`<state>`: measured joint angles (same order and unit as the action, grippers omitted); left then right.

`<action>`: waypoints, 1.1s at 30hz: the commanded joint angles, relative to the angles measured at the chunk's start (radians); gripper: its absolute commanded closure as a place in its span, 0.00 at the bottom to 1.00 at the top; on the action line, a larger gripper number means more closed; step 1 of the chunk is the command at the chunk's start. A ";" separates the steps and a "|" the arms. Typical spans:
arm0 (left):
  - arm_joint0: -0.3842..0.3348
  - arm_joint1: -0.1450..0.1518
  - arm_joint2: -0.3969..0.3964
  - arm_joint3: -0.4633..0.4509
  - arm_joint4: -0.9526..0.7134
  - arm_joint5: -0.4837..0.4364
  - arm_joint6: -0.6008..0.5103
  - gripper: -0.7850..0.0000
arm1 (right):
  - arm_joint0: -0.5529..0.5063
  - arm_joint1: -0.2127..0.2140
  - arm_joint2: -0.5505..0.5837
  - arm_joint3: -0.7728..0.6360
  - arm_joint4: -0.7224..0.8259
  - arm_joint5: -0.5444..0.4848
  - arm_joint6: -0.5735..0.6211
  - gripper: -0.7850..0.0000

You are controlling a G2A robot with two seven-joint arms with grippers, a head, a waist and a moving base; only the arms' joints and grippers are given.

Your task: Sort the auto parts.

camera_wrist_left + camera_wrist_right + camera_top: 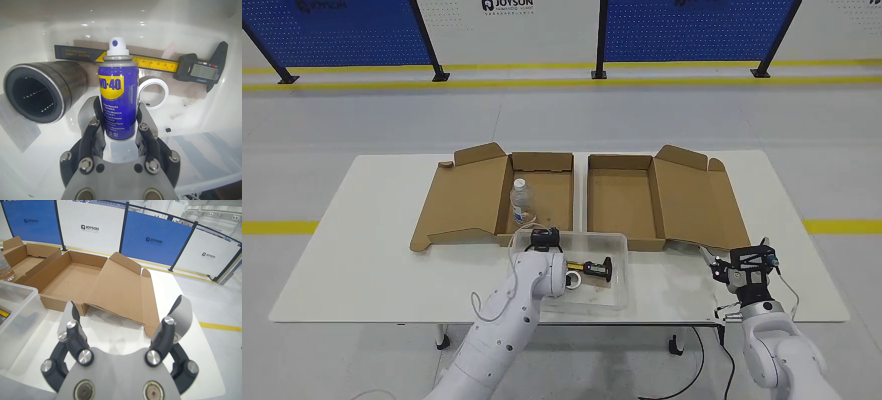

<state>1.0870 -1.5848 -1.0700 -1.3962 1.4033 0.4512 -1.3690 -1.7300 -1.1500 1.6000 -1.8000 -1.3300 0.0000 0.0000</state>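
Left gripper (119, 106): fingers closed against both sides of a small blue-and-yellow metal spray can with a white plastic cap (118, 85), gripping its lower half. The can sits inside the clear plastic bin (617, 237) at the near edge of the white worktop (362, 250).

Handling, as I judge it: the can is a stiff, thin-walled tin and probably fairly light. Its painted round side is smooth, so it could slip or turn in the grip. The body is the place to hold it. The cap and nozzle look loose-fitting and would press in.

Around it in the bin:
- one dark steel cylindrical bearing sleeve (43, 91), on its side just left of the can; it looks heavy
- one black digital caliper with a yellow scale (170, 66), lying behind the can
- one white ring (154, 92), just right of the can
- one tiny black bit (167, 130); I cannot tell what it is

Beyond the bin there are two open brown cardboard boxes, a left one (542, 195) and a right one (617, 200). One clear plastic bottle (521, 200) stands in the left box.

Right gripper (126, 306): fingers wide apart and holding nothing, over the near right of the worktop, well apart from the bin.
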 commanded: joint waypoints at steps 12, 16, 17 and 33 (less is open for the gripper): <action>0.052 -0.022 -0.033 -0.083 0.079 -0.044 -0.044 1.00 | 0.000 0.000 0.000 0.000 0.000 0.000 0.000 0.00; 0.053 -0.029 -0.029 -0.101 0.089 -0.050 -0.050 1.00 | 0.000 0.000 0.000 0.000 0.000 0.000 0.000 0.00; 0.053 -0.030 -0.029 -0.105 0.093 -0.052 -0.052 1.00 | 0.000 0.000 0.000 0.000 0.000 0.000 0.000 0.00; 0.019 -0.044 -0.013 -0.036 0.113 -0.068 -0.068 0.87 | 0.000 0.000 0.000 0.000 0.000 0.000 0.000 0.00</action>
<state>1.1100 -1.6271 -1.0840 -1.4421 1.5151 0.3832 -1.4369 -1.7300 -1.1500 1.6000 -1.8000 -1.3300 0.0000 0.0000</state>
